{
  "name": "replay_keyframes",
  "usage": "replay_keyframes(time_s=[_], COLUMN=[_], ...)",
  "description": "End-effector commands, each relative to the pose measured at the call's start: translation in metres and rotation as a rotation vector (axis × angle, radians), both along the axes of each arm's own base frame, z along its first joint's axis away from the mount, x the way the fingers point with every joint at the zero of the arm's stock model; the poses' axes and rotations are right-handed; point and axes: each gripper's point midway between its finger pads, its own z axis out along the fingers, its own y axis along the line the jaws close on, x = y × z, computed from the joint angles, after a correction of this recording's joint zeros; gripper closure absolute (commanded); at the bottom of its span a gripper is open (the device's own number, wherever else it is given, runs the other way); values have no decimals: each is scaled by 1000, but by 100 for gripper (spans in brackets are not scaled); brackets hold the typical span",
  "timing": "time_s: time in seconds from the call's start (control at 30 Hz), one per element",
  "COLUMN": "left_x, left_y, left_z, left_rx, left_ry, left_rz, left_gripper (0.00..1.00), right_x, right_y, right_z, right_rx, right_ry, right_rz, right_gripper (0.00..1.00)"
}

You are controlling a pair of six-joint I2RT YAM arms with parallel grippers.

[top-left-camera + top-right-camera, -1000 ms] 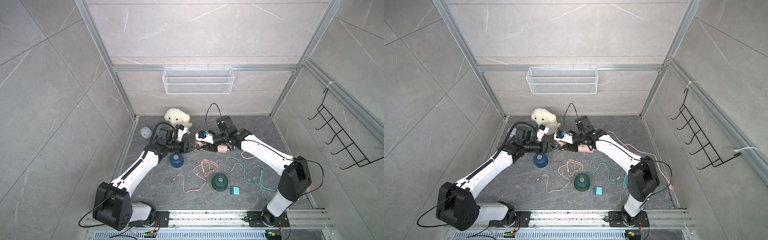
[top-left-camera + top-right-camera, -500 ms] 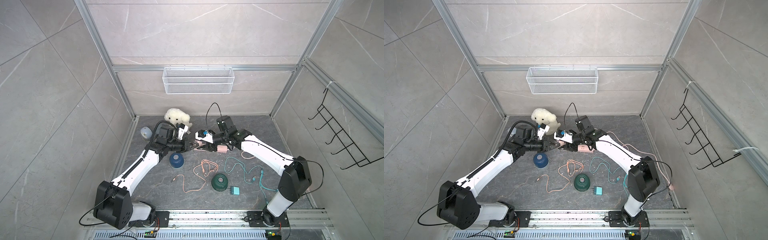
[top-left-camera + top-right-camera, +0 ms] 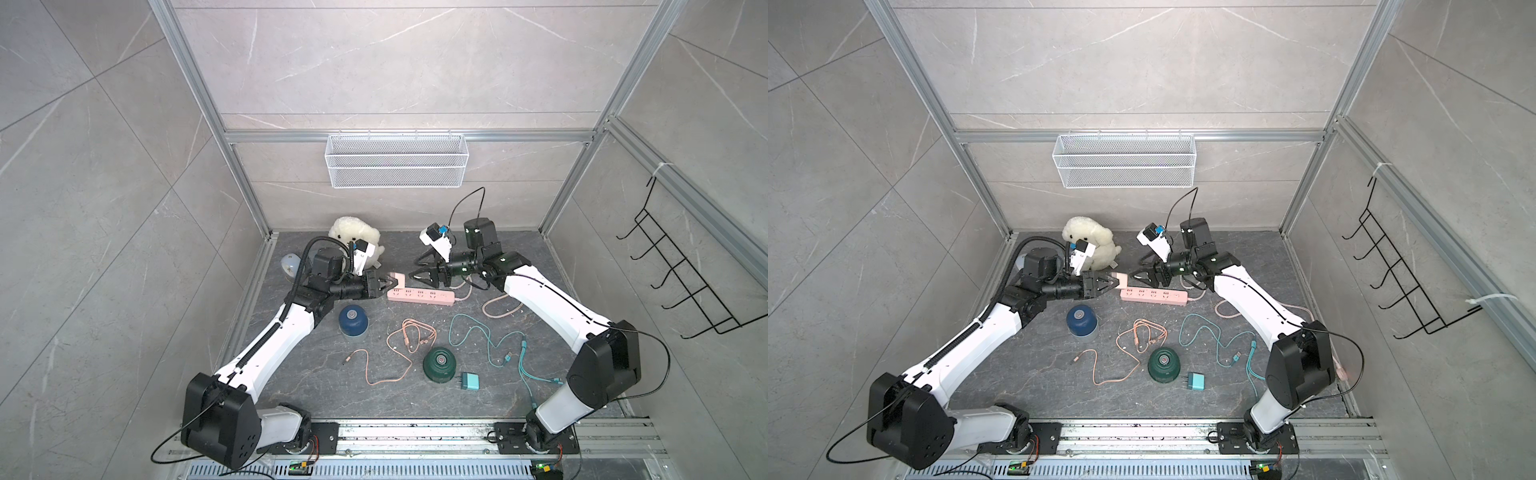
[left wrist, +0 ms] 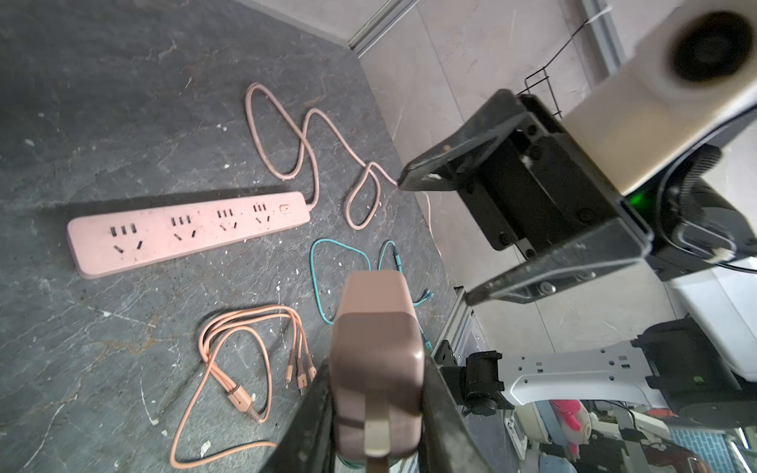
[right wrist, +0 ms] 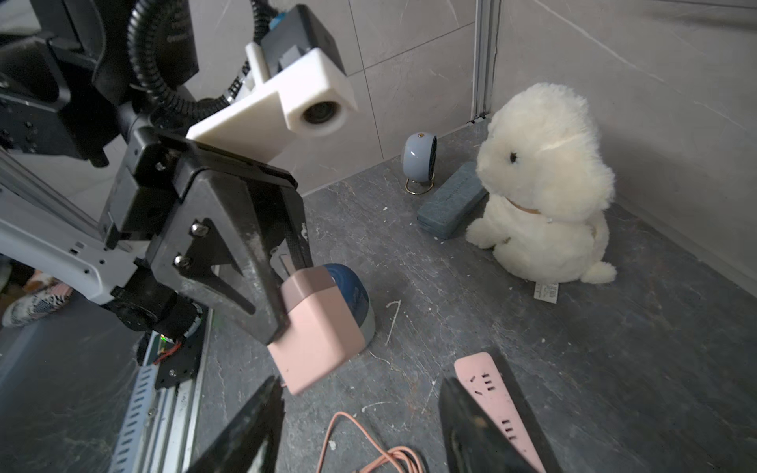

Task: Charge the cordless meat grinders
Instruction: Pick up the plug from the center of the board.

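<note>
left tool (image 3: 389,284): grips pink adapter (image 3: 397,278) | right tool (image 3: 419,277): jaws apart

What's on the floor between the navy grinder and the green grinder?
Only the loosely coiled peach charging cable lies between the navy grinder and the green grinder; the rest is bare floor. Both top views show it.

- Dark stone floor (image 3: 395,399), with a pink power strip (image 3: 419,296) lying flat on it.
- Nearer the robot than the strip: navy grinder (image 3: 353,321), orange cable (image 3: 405,332), teal cable (image 3: 522,357), green grinder (image 3: 439,364), and just beside that, a teal adapter (image 3: 471,380).
- Beyond the strip, on the left arm's side: white plush (image 3: 353,232), grey-blue gadget (image 3: 289,266), blue-grey case (image 5: 450,200).
</note>
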Motion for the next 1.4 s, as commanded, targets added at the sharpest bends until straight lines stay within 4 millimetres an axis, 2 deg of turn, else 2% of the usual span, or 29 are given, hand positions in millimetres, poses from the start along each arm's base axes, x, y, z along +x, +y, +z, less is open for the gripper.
replay_keyframes(time_s=[0.0, 0.13, 0.3, 0.4, 0.6, 0.87, 1.2, 1.37], left_x=[-3, -3, -4, -6, -5, 3, 3, 3], left_y=[-2, -5, -5, -6, -6, -4, -6, -11], left_z=[37, 45, 51, 56, 62, 67, 82, 79], left_rx=[-79, -104, -121, -140, -156, -151, -181, -195], left_ry=[-132, -143, -163, -179, -197, -196, -218, -208], left_rz=[-24, -38, -38, -51, -53, -9, -19, -51], left_gripper=[84, 84, 84, 84, 84, 85, 84, 84], right_x=[-8, -7, -8, -4, -11, -27, -29, -32], right_y=[6, 11, 16, 18, 18, 18, 22, 23], right_z=[22, 23, 43, 46, 64, 57, 35, 43], right_rx=[155, 240, 394, 466, 581, 555, 486, 504], right_ry=[161, 252, 293, 336, 384, 385, 406, 401], right_rz=[16, 39, 96, 133, 240, 277, 233, 257], right_gripper=[36, 35, 36, 38, 43, 41, 44, 52])
